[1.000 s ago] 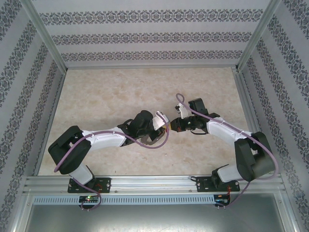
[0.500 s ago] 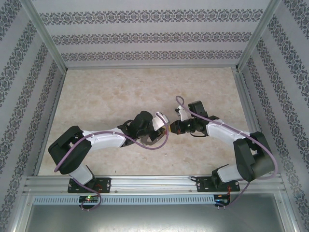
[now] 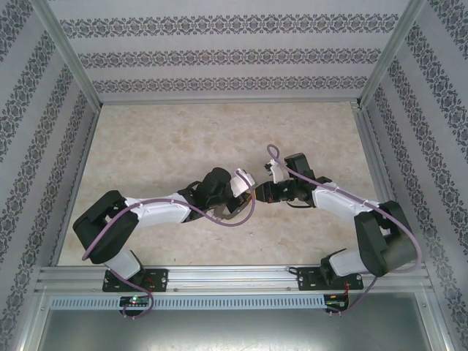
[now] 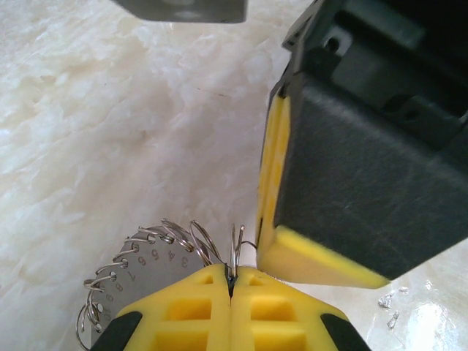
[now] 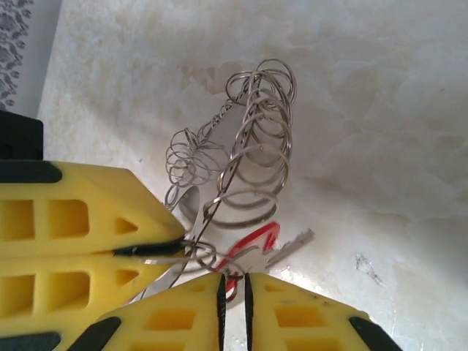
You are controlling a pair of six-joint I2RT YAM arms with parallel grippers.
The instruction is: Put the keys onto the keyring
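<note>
Key [image 5: 252, 245] just beside keyring [image 5: 245, 157], both above table [image 5: 380, 110]

A lab test booth (aluminium frame [image 3: 219, 272], wallpapered walls [image 3: 234, 58], marble-look tabletop [image 3: 168, 139]).

Left claw [image 4: 230, 278] shut, right claw [image 5: 232, 285] just beside, arms bent inward

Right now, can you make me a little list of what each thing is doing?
left hand: closed, pinching a wire loop of the keyring
right hand: nearly closed, tips at the key; grip unclear
key: red head, silvery blade, next to the keyring's loops
table: pale, marble-looking
</note>
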